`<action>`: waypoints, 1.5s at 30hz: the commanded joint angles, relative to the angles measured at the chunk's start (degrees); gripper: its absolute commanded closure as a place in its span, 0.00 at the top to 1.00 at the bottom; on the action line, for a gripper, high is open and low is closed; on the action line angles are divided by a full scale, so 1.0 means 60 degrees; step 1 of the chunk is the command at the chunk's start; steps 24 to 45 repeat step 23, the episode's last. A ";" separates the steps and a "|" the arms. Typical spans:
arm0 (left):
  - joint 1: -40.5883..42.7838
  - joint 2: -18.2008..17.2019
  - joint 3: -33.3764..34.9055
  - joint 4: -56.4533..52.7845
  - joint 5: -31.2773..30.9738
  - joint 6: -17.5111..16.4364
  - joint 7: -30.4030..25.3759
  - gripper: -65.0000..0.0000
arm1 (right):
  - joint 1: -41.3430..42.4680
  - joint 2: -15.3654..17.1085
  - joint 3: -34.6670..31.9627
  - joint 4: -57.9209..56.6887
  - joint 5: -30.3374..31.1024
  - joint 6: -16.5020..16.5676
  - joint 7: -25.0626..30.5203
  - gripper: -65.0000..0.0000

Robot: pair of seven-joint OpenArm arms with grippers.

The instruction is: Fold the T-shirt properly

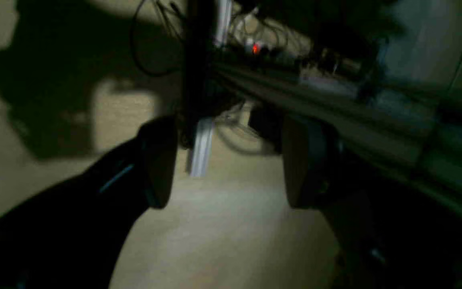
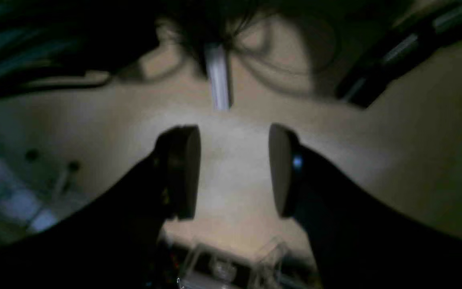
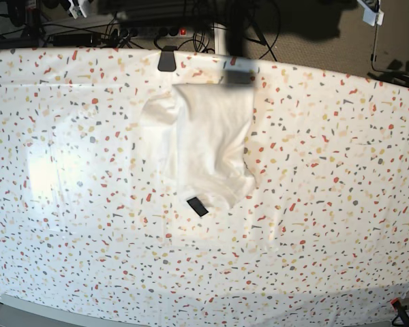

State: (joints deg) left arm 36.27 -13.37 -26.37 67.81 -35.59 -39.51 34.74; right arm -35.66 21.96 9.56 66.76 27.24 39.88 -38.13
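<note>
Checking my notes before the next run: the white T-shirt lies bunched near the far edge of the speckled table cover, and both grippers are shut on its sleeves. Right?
Not quite. The T-shirt does lie bunched near the far edge of the speckled table cover, but neither gripper holds it: the wrist views show the left gripper and right gripper open, with nothing between their jaws.

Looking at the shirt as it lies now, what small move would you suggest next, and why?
Probably bring one arm down over the table toward the T-shirt. It lies crumpled in a loose bundle near the far edge, neither arm appears in the base view, and both the left gripper and right gripper stand open, holding nothing, over bare floor.
</note>
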 commanded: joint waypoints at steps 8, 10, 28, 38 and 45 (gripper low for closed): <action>-0.1173 -0.0091 -0.0069 -0.3016 0.2463 0.0499 -0.2583 0.61 | 0.3198 -0.0033 -0.1687 -0.5111 -0.0266 -0.0091 0.1530 0.44; -0.1293 0.0011 -0.0069 -0.3832 0.2550 0.0922 -0.3574 0.61 | 0.3585 -0.0044 -0.1920 -0.5690 -0.0251 -0.0448 0.2816 0.44; -0.2922 0.1045 -0.0069 -0.6251 0.4211 0.2670 -0.4448 0.61 | 0.4226 -0.0459 -0.1982 -0.6280 -0.0736 -0.0721 0.4608 0.44; -0.2922 0.1045 -0.0069 -0.6251 0.4211 0.2670 -0.4448 0.61 | 0.4226 -0.0459 -0.1982 -0.6280 -0.0736 -0.0721 0.4608 0.44; -0.2922 0.1045 -0.0069 -0.6251 0.4211 0.2670 -0.4448 0.61 | 0.4226 -0.0459 -0.1982 -0.6280 -0.0736 -0.0721 0.4608 0.44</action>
